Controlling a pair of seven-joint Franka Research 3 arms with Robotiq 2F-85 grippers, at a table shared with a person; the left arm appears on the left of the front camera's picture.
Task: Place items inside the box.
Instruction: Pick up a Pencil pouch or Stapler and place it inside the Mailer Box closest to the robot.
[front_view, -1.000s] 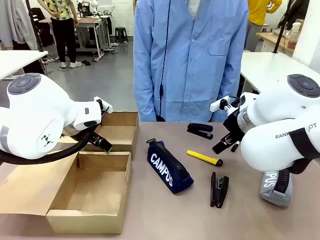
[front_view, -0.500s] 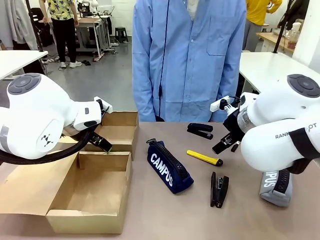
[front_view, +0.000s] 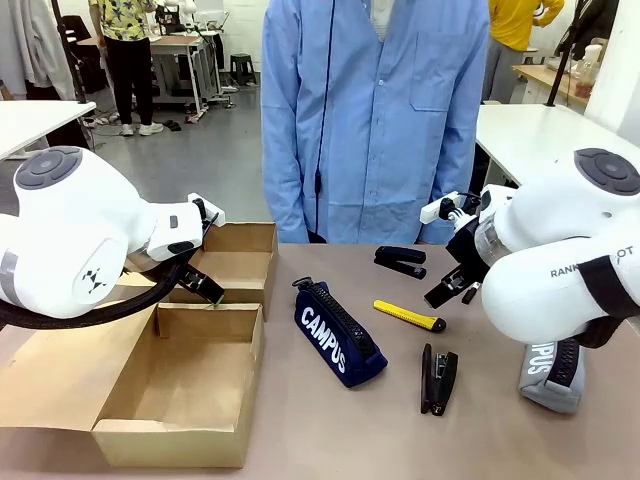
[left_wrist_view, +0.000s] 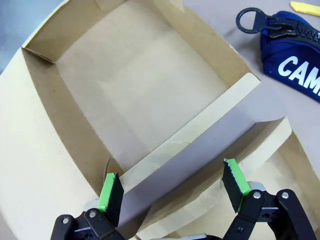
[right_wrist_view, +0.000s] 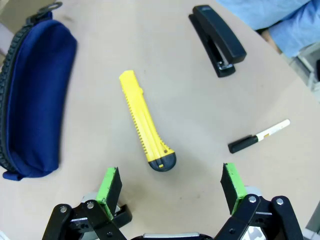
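Lower centre of the left wrist view, the left gripper (left_wrist_view: 172, 187) hangs with jaws apart above a flap of the box (left_wrist_view: 150, 75). The navy pencil case (left_wrist_view: 295, 65) is cut off at the upper right. The right gripper (right_wrist_view: 170, 187), jaws also apart, hovers over the yellow utility knife (right_wrist_view: 145, 125). Lower right in the front view, the right arm half hides the grey pencil case (front_view: 552, 378).

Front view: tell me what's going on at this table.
Two robot arms are set to pack stationery into a cardboard box, with a person in a blue shirt standing at the far side. The right gripper hangs open well above the yellow utility knife. The left gripper is open over a flap of the box. The navy pencil case, grey pencil case, far stapler and near stapler lie on the table, outside the box; nothing is gripped.
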